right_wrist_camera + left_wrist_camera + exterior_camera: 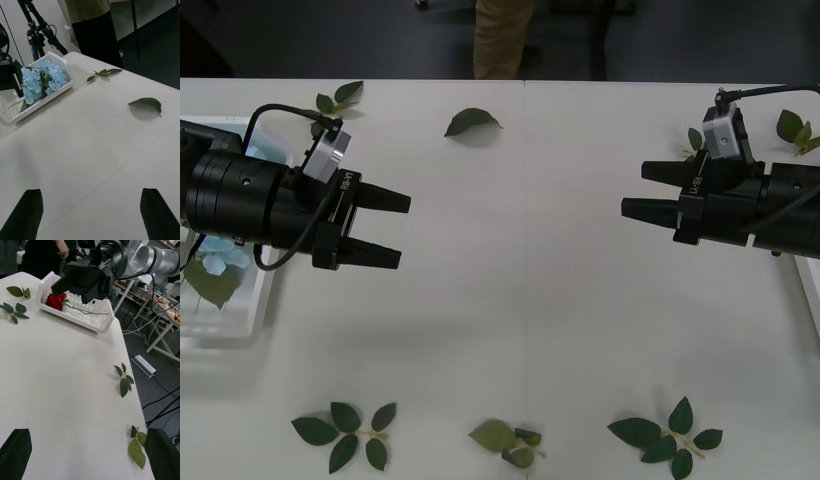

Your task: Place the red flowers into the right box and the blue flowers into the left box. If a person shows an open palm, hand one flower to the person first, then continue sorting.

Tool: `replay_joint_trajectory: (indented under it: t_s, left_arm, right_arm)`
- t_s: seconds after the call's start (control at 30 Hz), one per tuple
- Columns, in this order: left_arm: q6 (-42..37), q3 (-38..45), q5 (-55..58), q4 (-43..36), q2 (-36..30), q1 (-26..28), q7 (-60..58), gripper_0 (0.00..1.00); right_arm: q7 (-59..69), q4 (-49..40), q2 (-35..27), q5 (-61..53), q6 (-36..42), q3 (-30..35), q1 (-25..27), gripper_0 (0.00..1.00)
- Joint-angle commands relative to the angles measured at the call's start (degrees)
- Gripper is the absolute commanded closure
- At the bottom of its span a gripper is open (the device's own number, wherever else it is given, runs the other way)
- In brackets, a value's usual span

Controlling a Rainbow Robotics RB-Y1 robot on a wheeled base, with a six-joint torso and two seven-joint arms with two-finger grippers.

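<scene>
Two open tools (390, 229) (635, 190) hover; one red flower (55, 301) boxed.

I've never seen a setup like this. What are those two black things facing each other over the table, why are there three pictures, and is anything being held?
They are a robot's two arms. Each ends in a two-fingered tool: the left tool and the right tool, both open and holding nothing. One picture looks down from above the arms; the other two come from cameras on the wrists, with that arm's black fingers at the bottom corners. On the white table lie loose leaf sprigs. The left box holds blue flowers; the right box holds a red flower.
</scene>
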State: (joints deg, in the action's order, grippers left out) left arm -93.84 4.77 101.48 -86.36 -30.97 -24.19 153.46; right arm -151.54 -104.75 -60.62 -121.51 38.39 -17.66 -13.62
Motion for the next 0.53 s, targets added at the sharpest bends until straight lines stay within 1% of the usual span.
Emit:
replay_joint_trajectory:
  t_s: [0.03,0.53]
  left_arm:
    - [3.13,-1.25,2.23,-2.06,-2.16,1.78,1.54,0.12]
    - [3.66,-1.16,3.02,-2.23,-2.78,3.27,1.54,0.12]
  right_arm:
    - [-1.92,-0.54,0.50,-0.83,-0.51,-0.18,0.35,0.24]
    - [-1.92,-0.54,0.50,-0.83,-0.51,-0.18,0.35,0.24]
